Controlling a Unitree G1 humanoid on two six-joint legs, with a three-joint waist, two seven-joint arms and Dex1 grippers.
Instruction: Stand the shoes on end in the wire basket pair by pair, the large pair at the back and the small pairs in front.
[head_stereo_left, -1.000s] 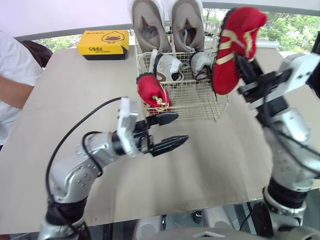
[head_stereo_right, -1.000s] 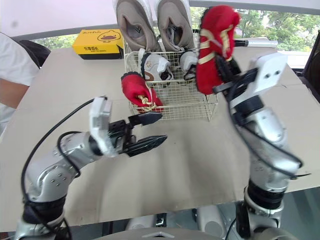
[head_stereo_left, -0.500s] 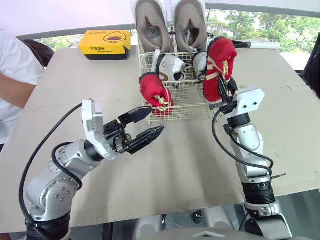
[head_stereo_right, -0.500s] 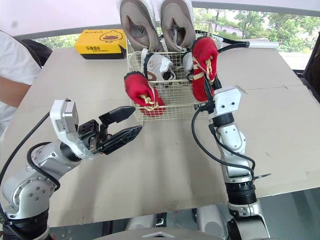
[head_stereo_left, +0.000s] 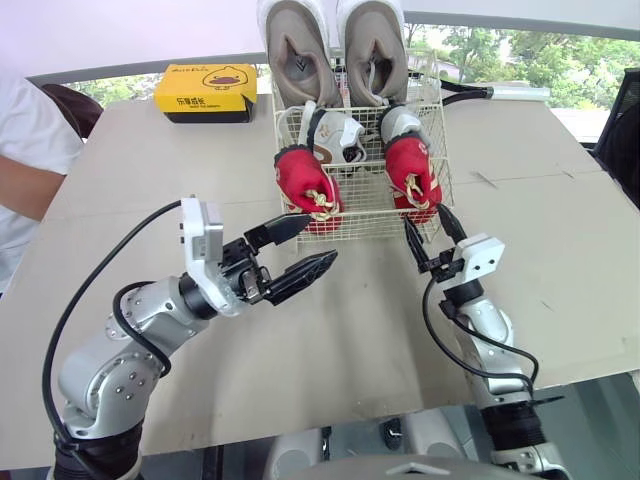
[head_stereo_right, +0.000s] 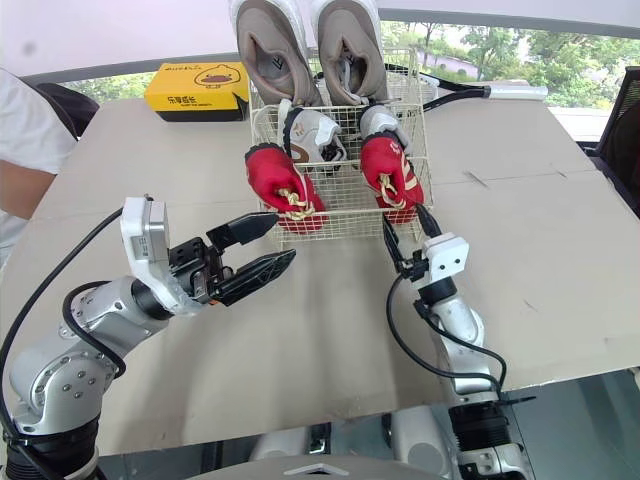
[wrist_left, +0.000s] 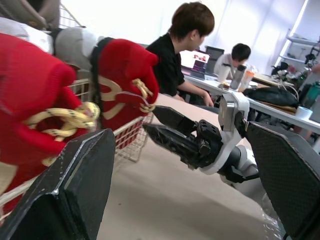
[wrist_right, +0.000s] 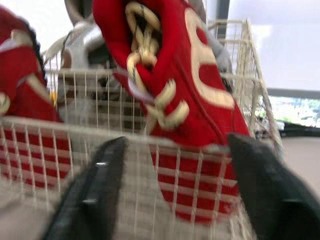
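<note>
The wire basket (head_stereo_left: 441, 140) holds a large tan pair (head_stereo_left: 298, 45) on end at the back, with a small grey pair (head_stereo_left: 336, 134) before it. Two red shoes stand at the front, one on the left (head_stereo_left: 305, 182) and one on the right (head_stereo_left: 412, 172). My right gripper (head_stereo_left: 424, 222) is open and empty, just outside the basket's front wall below the right red shoe (wrist_right: 175, 90). My left gripper (head_stereo_left: 305, 250) is open over the table, in front of the left red shoe (wrist_left: 30, 115).
A yellow box (head_stereo_left: 207, 88) lies at the table's far left. A person in a white sleeve (head_stereo_left: 25, 160) sits at the left edge. A black cable with a white bar (head_stereo_left: 500, 92) lies behind the basket on the right. Bare table (head_stereo_left: 560, 230) lies right of the basket.
My right gripper lowered the red shoe into the basket's front right, let go of it, opened and drew back low in front of the basket. The left arm barely shifted.
</note>
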